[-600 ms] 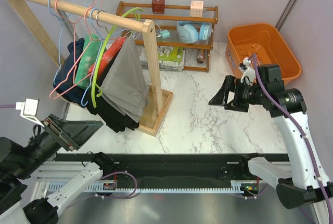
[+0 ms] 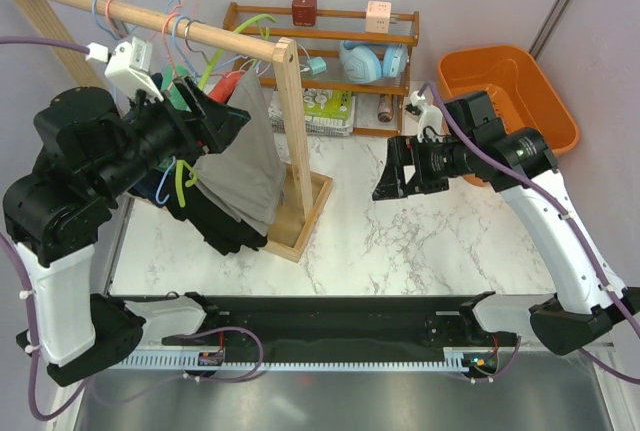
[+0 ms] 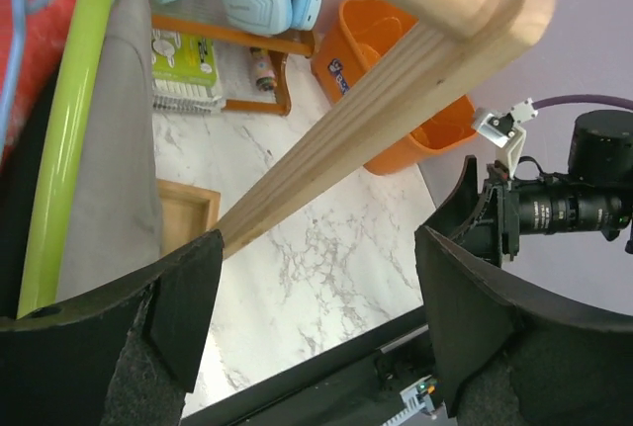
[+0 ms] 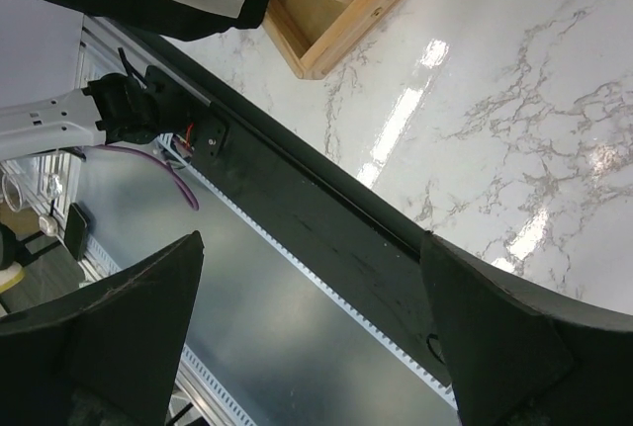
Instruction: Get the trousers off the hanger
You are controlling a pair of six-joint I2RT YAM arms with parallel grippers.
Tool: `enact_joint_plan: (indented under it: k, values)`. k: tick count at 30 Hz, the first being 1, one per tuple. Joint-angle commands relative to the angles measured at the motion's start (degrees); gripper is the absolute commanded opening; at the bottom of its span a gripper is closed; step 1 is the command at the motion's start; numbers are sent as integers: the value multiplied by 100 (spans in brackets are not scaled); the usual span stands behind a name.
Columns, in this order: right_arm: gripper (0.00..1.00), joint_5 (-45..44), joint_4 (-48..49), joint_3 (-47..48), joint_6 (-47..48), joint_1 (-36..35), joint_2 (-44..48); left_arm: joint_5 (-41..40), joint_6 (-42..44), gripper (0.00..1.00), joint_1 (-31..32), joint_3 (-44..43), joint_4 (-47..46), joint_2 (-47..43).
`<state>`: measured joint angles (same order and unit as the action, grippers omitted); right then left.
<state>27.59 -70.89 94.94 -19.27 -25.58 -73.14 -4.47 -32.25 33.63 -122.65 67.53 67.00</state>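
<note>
Where the marble worktop (image 2: pixel 400 241) carries the wooden rack (image 2: pixel 293 131) at ten o'clock, the grey trousers (image 2: pixel 245 156) hang over the lime-green hanger (image 2: pixel 213 59) on its rail. The left tool (image 2: pixel 222 116), jaws apart, hovers at their ten o'clock edge; the right tool (image 2: pixel 398 171), equally spread, hangs at three o'clock.

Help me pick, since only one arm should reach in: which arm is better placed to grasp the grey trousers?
Left. The left pincer, open, is right at the grey trousers and lime-green hanger on the wooden rack. The right pincer, also open, hangs over bare marble table, apart from the rack.
</note>
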Motion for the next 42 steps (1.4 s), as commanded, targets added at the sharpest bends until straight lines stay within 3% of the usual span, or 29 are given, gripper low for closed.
enact_joint_plan:
  k: [1,4,8,13,31,42]
  values:
    - [98,-175,154,210,-138,-271,-16,-308,939,83,21,-1109,-99,216]
    - [98,-193,216,244,-244,-377,2,-509,1246,78,30,-1148,-82,191]
    - [98,-167,207,359,-332,-456,2,-1125,1510,77,21,-884,24,-55]
    - [98,-96,199,394,-499,-527,72,-1688,1783,76,21,-1164,243,163]
    - [98,-88,208,254,-833,-562,573,-1671,1151,74,-14,-822,542,586]
    - [98,-52,260,104,-877,-553,687,-2118,1554,67,-14,-243,481,296]
